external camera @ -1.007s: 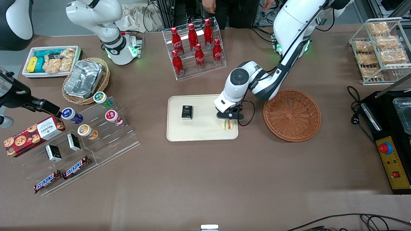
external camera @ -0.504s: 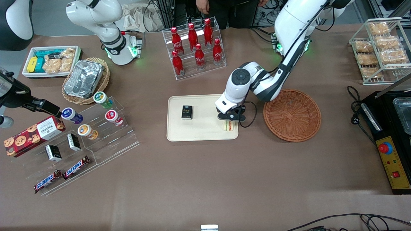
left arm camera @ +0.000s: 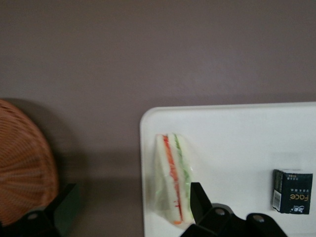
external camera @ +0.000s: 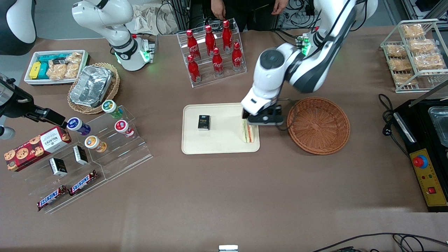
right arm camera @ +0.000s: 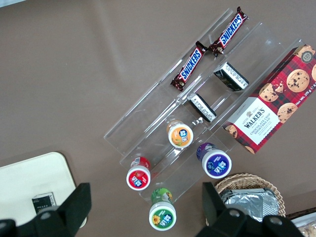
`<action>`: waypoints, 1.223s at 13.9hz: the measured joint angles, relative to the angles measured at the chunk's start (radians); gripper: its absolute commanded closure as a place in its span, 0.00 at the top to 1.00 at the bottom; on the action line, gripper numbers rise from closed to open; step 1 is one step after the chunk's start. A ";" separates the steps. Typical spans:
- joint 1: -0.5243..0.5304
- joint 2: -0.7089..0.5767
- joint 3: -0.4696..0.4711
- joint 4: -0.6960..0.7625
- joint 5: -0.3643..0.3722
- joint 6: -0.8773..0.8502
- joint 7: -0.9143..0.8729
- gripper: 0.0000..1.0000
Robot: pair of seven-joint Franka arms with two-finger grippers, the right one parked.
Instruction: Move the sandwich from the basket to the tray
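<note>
The sandwich (external camera: 247,132) lies on the cream tray (external camera: 220,141) at the tray's edge beside the reddish-brown basket (external camera: 318,125). It shows white bread with orange-red and green layers. The basket holds nothing. My left gripper (external camera: 261,119) hangs above the tray edge, a little farther from the front camera than the sandwich, open and empty. In the left wrist view the sandwich (left arm camera: 173,180) rests free on the tray (left arm camera: 237,133). The gripper (left arm camera: 131,212) is spread wide above it, with one finger (left arm camera: 199,200) over the sandwich's side. The basket (left arm camera: 22,173) is beside the tray.
A small black box (external camera: 203,122) lies on the tray. A clear rack of red cola bottles (external camera: 213,52) stands farther from the camera than the tray. A black cable (external camera: 280,126) hangs from the working arm near the basket's edge. A control box (external camera: 428,175) sits at the table's right edge.
My gripper has let go of the sandwich, risen and drawn back from the front camera. The sandwich stays on the tray and now shows more fully.
</note>
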 measured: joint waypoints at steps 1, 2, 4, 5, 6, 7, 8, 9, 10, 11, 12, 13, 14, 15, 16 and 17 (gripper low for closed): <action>0.028 -0.044 0.001 0.002 0.000 -0.037 0.041 1.00; 0.064 -0.081 0.001 0.002 -0.002 -0.068 0.090 1.00; 0.130 -0.130 0.003 0.001 -0.019 -0.094 0.165 1.00; 0.146 -0.141 0.005 0.001 -0.024 -0.096 0.186 1.00; 0.158 -0.149 0.006 0.000 -0.024 -0.100 0.198 1.00; 0.173 -0.158 0.007 0.000 -0.024 -0.115 0.217 1.00; 0.198 -0.170 0.007 0.000 -0.025 -0.150 0.259 1.00; 0.236 -0.188 0.006 0.001 -0.028 -0.194 0.331 1.00; 0.273 -0.209 0.009 0.002 -0.046 -0.234 0.419 1.00; 0.298 -0.232 0.019 0.004 -0.074 -0.269 0.493 1.00; 0.308 -0.256 0.040 0.008 -0.102 -0.302 0.547 1.00; 0.311 -0.279 0.069 0.017 -0.127 -0.337 0.588 1.00; 0.312 -0.300 0.094 0.032 -0.152 -0.371 0.618 1.00; 0.313 -0.317 0.115 0.055 -0.175 -0.407 0.634 1.00; 0.313 -0.327 0.133 0.088 -0.189 -0.438 0.640 1.00; 0.313 -0.331 0.149 0.127 -0.195 -0.464 0.644 1.00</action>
